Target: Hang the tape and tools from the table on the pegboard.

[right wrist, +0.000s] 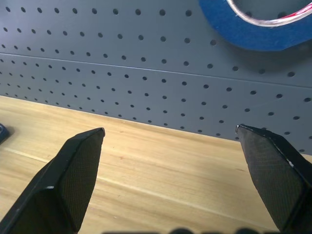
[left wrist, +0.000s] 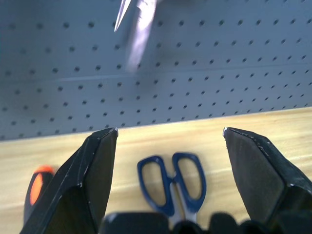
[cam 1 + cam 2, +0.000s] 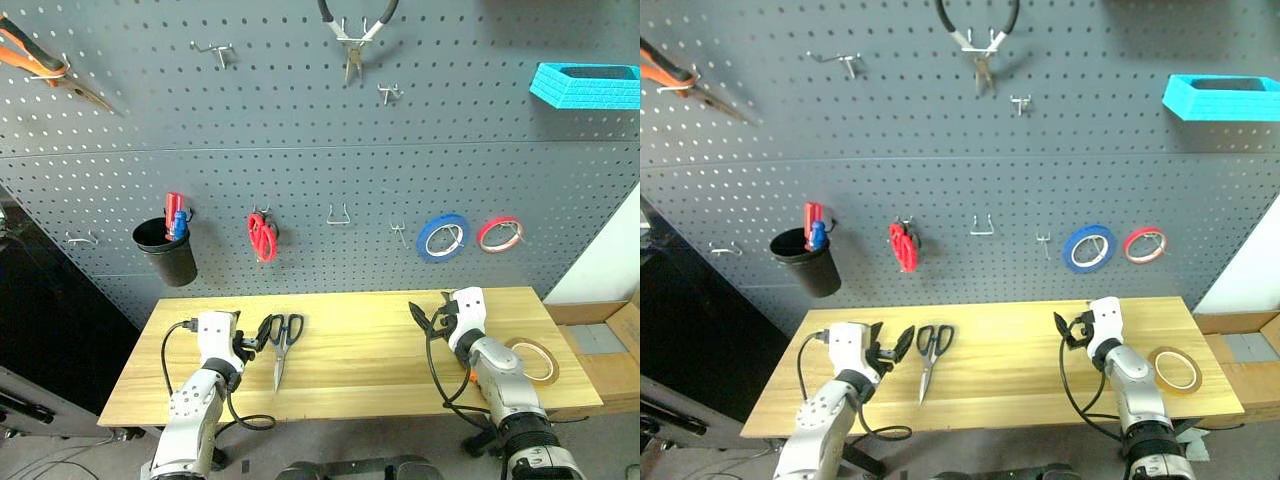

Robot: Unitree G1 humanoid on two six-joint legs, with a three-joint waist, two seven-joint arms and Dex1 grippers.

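Observation:
Dark-blue-handled scissors (image 3: 283,338) lie on the light wooden table (image 3: 360,345), blades toward the front edge. My left gripper (image 3: 255,335) hovers open just left of their handles (image 2: 173,180), holding nothing. An orange-and-black handle (image 2: 36,187) lies on the table beside one left finger. The yellow-tan tape (image 3: 535,358) lies flat at the table's right end. My right gripper (image 3: 430,315) is open and empty over the table, left of the tape and facing the pegboard (image 3: 320,150). Orange-handled pliers (image 3: 40,62) hang at the board's top left.
On the pegboard hang black-handled pliers (image 3: 350,40), red scissors (image 3: 262,237), a blue tape ring (image 3: 443,237), a red tape ring (image 3: 499,233), a black cup (image 3: 168,250) holding a red-handled tool, and a cyan bin (image 3: 590,85). Bare hooks (image 3: 338,215) stand between them.

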